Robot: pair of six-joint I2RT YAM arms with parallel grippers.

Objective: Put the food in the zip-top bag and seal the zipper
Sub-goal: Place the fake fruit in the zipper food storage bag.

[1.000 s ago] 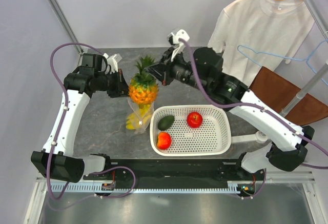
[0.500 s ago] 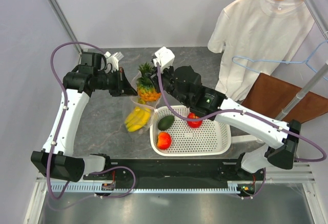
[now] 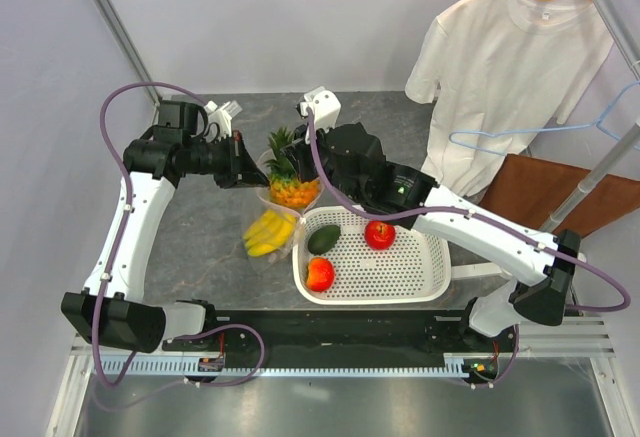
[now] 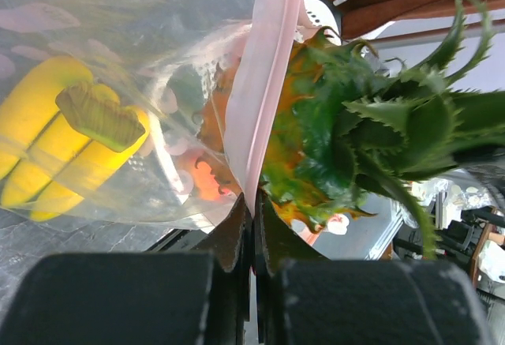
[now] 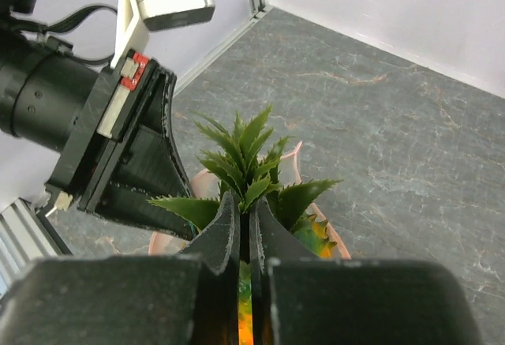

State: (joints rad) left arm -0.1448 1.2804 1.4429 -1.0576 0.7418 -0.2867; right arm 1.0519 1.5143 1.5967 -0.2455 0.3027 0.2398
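Firmly, the left hand pinches the pink zipper strip of a glossy clear plastic bag (curved yellow bananas inside); the right hand clamps the scaly orange pineapple by its spiky green crown.

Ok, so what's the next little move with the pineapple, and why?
Probably lower the right tool slightly, sinking the pineapple deeper into the zip-top bag before letting go. The tool is shut on the crown, which sticks out past the zipper that the left tool pinches; the bananas lie inside.
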